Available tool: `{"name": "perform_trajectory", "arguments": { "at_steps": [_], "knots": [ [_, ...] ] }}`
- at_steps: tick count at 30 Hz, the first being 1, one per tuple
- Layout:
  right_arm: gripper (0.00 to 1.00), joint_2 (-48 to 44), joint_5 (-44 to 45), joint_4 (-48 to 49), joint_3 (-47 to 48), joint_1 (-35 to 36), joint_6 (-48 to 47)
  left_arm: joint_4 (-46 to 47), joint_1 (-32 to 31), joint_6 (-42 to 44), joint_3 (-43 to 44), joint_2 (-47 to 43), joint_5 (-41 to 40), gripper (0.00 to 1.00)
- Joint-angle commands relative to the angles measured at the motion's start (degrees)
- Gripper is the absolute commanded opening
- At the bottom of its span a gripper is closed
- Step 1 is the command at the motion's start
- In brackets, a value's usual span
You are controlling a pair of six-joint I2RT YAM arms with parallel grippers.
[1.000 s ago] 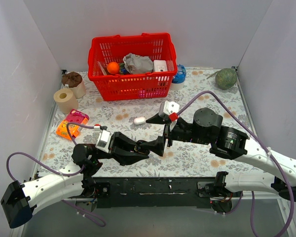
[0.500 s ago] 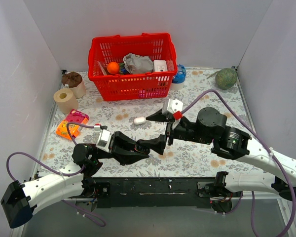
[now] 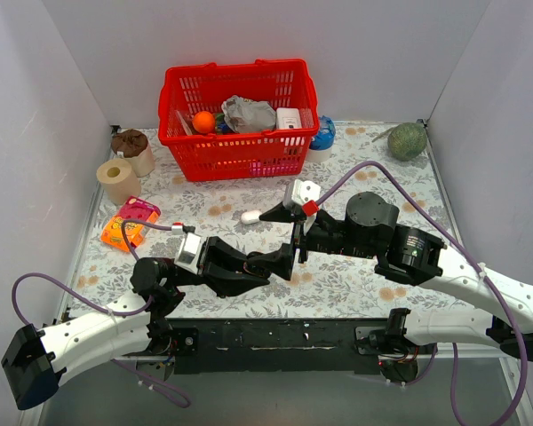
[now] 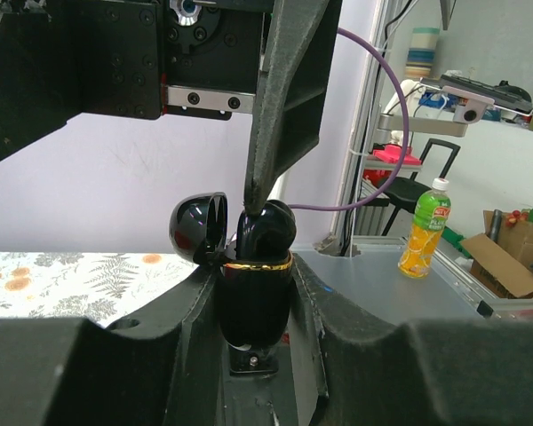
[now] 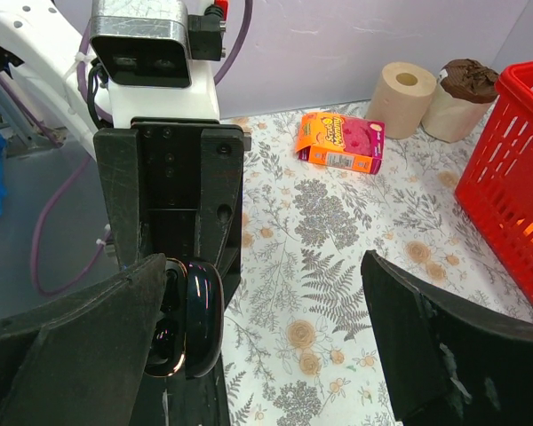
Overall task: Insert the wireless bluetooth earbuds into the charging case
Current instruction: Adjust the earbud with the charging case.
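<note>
- Left gripper (image 3: pixel 266 272): pads pressed against the sides of a glossy black pebble-shaped charging case (image 4: pixel 251 297). It holds the case upright above the flower-printed worktop (image 3: pixel 338 288), over the middle and towards the near edge. The gold rim faces up, and the hinged lid (image 4: pixel 195 226) is swung back to the left in the left wrist view.
- Right gripper (image 3: pixel 284 234): jaws spread wide, carrying nothing. One finger (image 4: pixel 280 98) comes down from above. Its tip touches a small black rounded earbud (image 4: pixel 268 229) that stands proud of the case mouth.
- Second earbud: cannot tell whether it is seated, since the inside of the case is hidden.
- Step in hand, by my reading: pushing this earbud home with the fingertip.
- To do it well:
  - Press straight down along the case's axis, slowly. A sideways push would likely tilt the case in its clamp or lever the earbud out.
  - Hold the left arm steady as the anvil.
  - Keep the tip off the lid and hinge.
  - Stop once the earbud sits level with the rim, then lift straight up.
- Risk: both surfaces are rounded and glossy, so the tip may skid off.
- Elsewhere: a white pill-shaped case (image 3: pixel 250 216) lies on the worktop beyond the grippers and is not the target. A red plastic basket (image 3: pixel 240 115) stands at the far edge.
</note>
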Motion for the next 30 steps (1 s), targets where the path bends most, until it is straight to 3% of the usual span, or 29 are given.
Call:
{"name": "perform_trajectory", "arguments": {
  "at_steps": [1,17,21,26,30],
  "knots": [
    [0.98,-0.5,-0.2,-3.2,2.1,0.2,-0.5,1.0,0.0,0.2,2.5,-0.8,-0.7,0.0],
    [0.98,1.1,-1.4,-11.0,6.8,0.2,-5.6,6.4,0.0,-2.6,1.9,-0.3,1.9,0.0],
    [0.98,-1.0,0.9,-8.0,5.7,0.2,-4.9,6.6,0.0,-2.6,1.8,0.1,1.8,0.0],
    [0.98,-7.6,5.5,4.6,0.3,0.2,-3.6,7.1,0.0,-1.1,1.3,0.3,0.4,0.0],
    [0.98,-8.0,6.8,2.9,0.8,0.2,-4.6,3.8,0.0,6.3,1.6,-1.4,-5.4,0.0]
  ]
}}
